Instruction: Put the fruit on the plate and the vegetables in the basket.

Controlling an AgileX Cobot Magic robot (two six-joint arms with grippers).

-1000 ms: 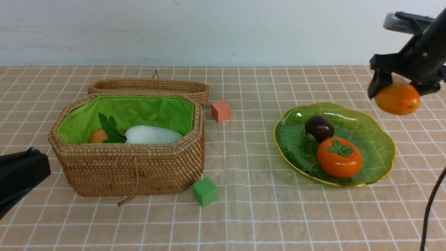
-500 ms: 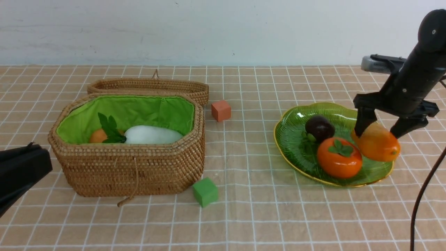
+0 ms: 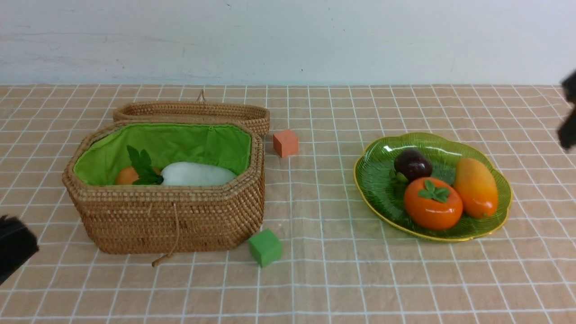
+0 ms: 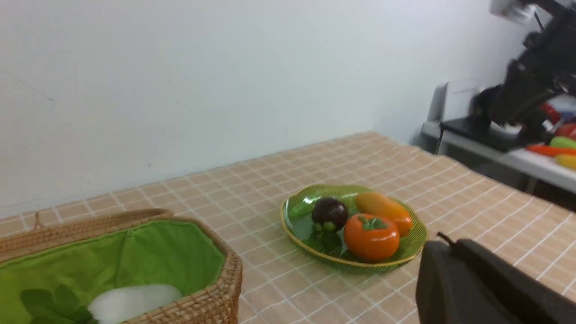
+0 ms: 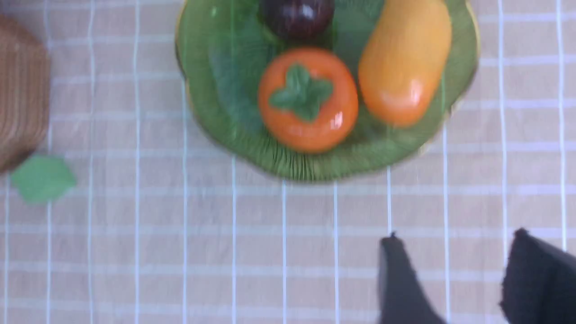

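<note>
Behind the tabletop (image 3: 342,279) runs a plain pale wall, and the checked tan cloth lies flat under everything. A second ago my right hand (image 5: 454,288) hung above the far right side with the mango (image 3: 476,186) clamped in it; half a second ago it stood over the plate (image 3: 382,198) with the mango already down. Now the mango lies on the plate, touching the persimmon (image 3: 433,203), with the mangosteen (image 3: 412,165) just behind, and my right hand has pulled back up and away to the right edge. From its wrist I see its two dark fingers (image 5: 398,283) parted with a clear gap and nothing between them, the plate well ahead of them. My left hand (image 3: 13,247) has slid farther out toward the left edge, closed and empty, with the basket (image 3: 171,216) just ahead of it and to its right. In the basket the white radish (image 3: 198,174) and the potato (image 3: 127,175) lie where they were; I cannot see the eggplant. The lid (image 3: 193,110), orange cube (image 3: 285,142) and green cube (image 3: 265,247) have not moved.
</note>
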